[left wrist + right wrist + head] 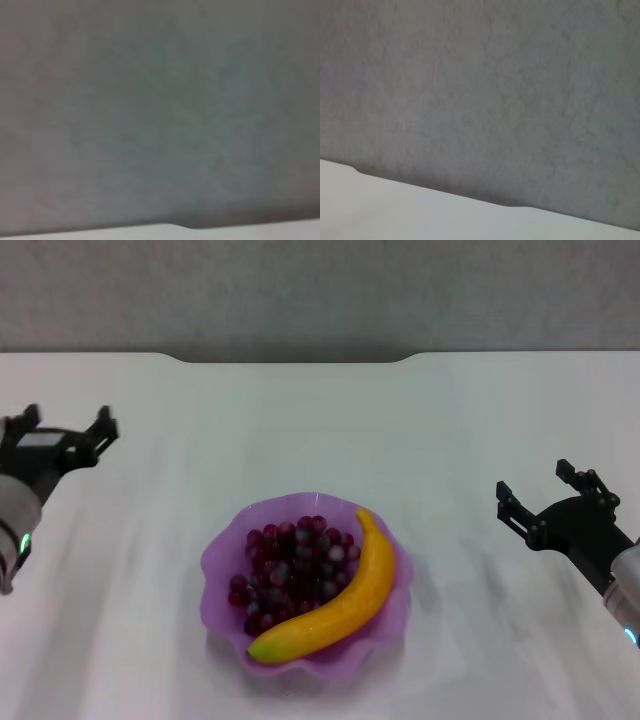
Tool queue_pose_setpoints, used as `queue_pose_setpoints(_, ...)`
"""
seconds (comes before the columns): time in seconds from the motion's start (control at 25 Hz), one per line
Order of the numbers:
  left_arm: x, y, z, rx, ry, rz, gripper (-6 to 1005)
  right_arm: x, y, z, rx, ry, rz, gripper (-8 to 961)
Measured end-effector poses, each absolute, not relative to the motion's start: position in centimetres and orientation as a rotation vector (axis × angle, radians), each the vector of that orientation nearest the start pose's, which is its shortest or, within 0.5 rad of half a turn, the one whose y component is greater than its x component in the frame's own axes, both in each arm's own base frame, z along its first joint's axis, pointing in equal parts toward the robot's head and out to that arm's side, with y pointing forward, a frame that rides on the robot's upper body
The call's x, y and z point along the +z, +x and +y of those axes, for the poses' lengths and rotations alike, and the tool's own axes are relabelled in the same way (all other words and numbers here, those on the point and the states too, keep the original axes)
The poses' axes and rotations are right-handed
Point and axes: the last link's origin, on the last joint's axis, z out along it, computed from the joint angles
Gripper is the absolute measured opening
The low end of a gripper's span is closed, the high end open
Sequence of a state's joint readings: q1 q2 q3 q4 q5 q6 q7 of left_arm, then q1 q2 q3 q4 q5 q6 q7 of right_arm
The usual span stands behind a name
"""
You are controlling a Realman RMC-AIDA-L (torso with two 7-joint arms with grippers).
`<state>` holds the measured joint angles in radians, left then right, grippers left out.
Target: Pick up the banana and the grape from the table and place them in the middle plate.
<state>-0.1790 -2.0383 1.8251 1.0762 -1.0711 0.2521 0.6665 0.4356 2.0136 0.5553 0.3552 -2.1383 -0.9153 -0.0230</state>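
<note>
With banana (340, 607) and grape (292, 562) in the middle plate (225, 545), the task looks complete.
Left gripper (68, 430) and right gripper (540, 490) hover spread apart, well clear; nothing left to grasp.

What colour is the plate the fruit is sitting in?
Translucent purple; the middle plate shows best in the head view.

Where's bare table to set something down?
Bare table lies between the purple plate and the notched far edge, and between the plate and each open claw: left claw, right claw. The plate is crowded: grape bunch beside banana.
</note>
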Motion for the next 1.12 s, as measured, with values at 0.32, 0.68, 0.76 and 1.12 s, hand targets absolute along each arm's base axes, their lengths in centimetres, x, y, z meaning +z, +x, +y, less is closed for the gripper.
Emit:
queue_pose_setpoints(0.32, 0.5, -31.3, 34.9, -0.510, -1.408, -0.649, 896, -5.8, 31.5, 33.2, 0.509, -1.871, 0.525, 861)
queue_pose_setpoints(0.68, 1.8, -35.1, 33.9, -0.661, -1.348, -0.689, 896, -5.8, 31.2, 33.5, 0.517, -1.875, 0.516, 861)
queue_pose_setpoints(0.76, 1.8, -35.4, 33.8, -0.662, -1.353, -0.698, 896, -5.8, 31.1, 33.5, 0.519, -1.875, 0.515, 861)
queue_pose_setpoints(1.12, 1.5, -36.2, 33.3, -0.637, -1.360, -0.725, 896, -5.9, 31.0, 33.6, 0.505, -1.880, 0.494, 861)
